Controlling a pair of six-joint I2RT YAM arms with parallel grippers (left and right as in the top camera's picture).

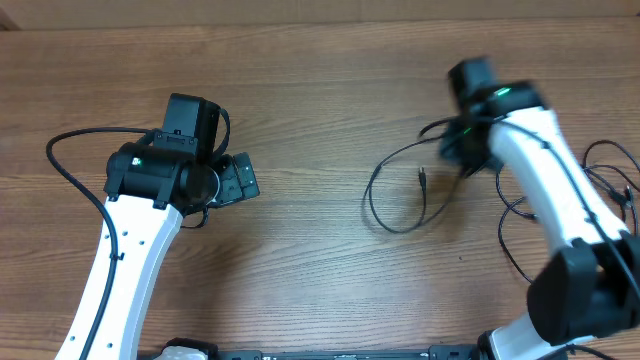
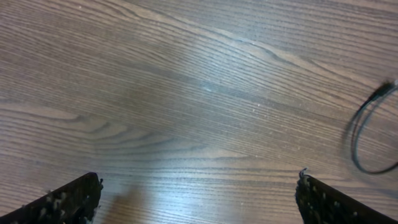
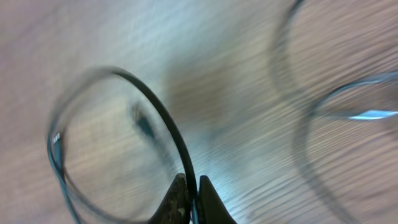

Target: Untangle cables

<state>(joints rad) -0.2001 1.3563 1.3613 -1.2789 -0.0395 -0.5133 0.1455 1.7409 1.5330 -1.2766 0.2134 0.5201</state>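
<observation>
Thin black cables lie on the wooden table at the right. One cable (image 1: 400, 190) makes a loose loop with a small plug end (image 1: 422, 178) inside it; more thin loops (image 1: 610, 175) lie at the far right. My right gripper (image 1: 470, 150) is shut on a black cable (image 3: 163, 118), which runs up from between the fingertips (image 3: 193, 190) into a loop above the table. My left gripper (image 2: 198, 199) is open and empty over bare wood, far left of the cables. A bit of the cable loop (image 2: 364, 134) shows at the left wrist view's right edge.
The thick black arm cable (image 1: 70, 170) curves to the left of the left arm. The right arm's white link (image 1: 555, 190) lies over some of the loops at the right. The table's wood (image 1: 300, 120) stretches between the two arms.
</observation>
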